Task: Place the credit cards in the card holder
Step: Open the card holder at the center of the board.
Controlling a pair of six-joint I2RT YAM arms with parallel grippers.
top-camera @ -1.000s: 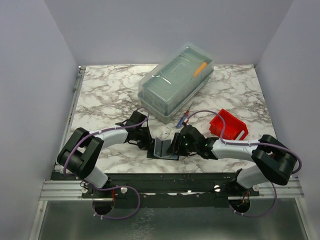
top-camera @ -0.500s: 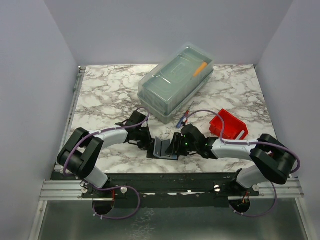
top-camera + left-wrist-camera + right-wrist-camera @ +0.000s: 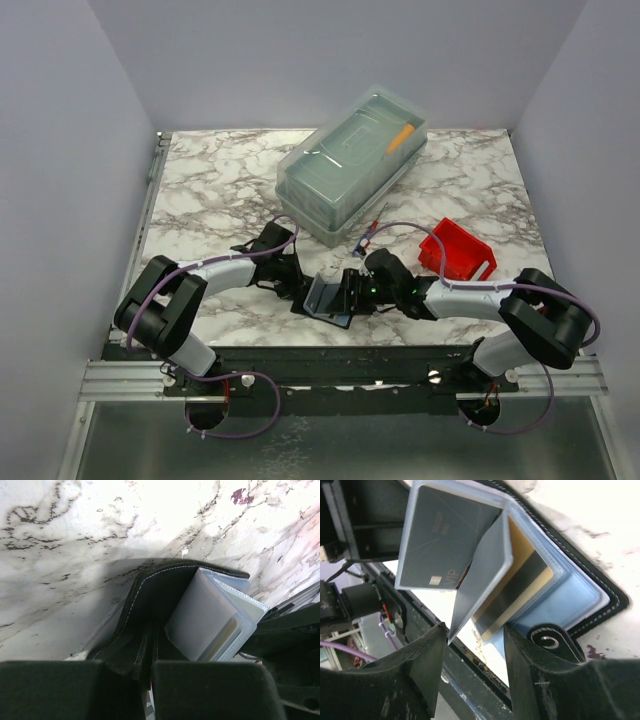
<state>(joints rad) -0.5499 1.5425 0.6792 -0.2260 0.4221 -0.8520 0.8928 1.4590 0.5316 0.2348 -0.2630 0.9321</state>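
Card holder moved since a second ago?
Yes, slightly. The open card holder has tilted toward the near edge of the table, away from the clear box.

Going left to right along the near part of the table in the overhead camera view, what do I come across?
left gripper → card holder → right gripper → red bin

black card holder [image 3: 155, 592], gold card [image 3: 522, 547], red bin [image 3: 450, 240], marbled table [image 3: 210, 190]
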